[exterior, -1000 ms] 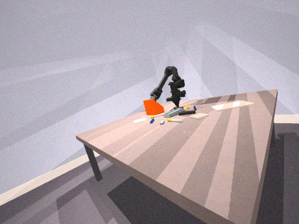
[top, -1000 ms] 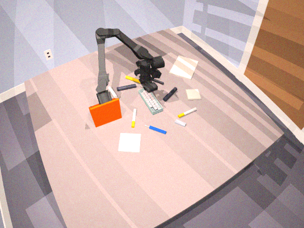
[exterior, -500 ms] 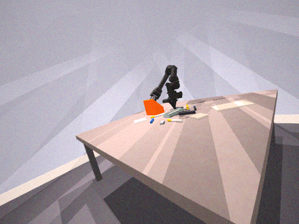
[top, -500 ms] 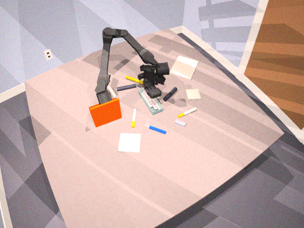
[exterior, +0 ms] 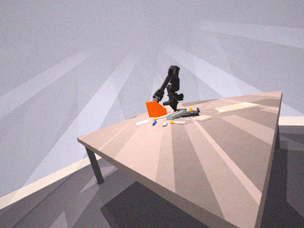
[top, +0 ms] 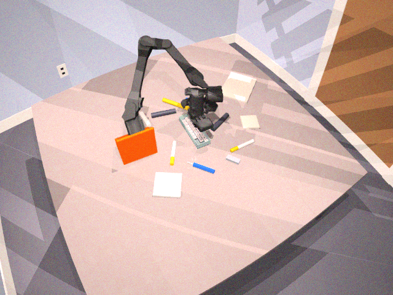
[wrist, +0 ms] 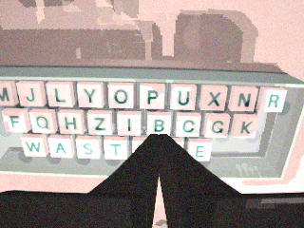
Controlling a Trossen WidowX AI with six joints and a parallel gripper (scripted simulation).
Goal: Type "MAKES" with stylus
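The teal keyboard (top: pixel 202 144) (exterior: pixel 171 117) (wrist: pixel 142 75) lies under my gripper (exterior: pixel 175 110) (wrist: pixel 158 142). The gripper is shut and empty, pointing down with its fingertips in front of the B key (wrist: pixel 159 124) in the wrist view. The M key (wrist: pixel 4 94) is cut by the left edge; the A key (wrist: pixel 60 148), K key (wrist: pixel 246 127), E key (wrist: pixel 199 151) and S key (wrist: pixel 87 148) show. The fingers partly cover two bottom-row keys. The blue stylus (top: pixel 203 168) (exterior: pixel 154 122) with a thin pale tip lies on the desk beyond the keyboard's near end.
An orange panel (top: pixel 136 145) (exterior: pixel 156 109) stands by the arm's base. Dark cylinders (top: pixel 163 112) (top: pixel 220 121) flank the keyboard. A yellow marker (top: pixel 171 102) lies behind it. White-and-yellow markers (top: pixel 172 152) (top: pixel 242 145), a grey block (top: pixel 233 158) and pads (top: pixel 167 184) (top: pixel 249 121) lie around.
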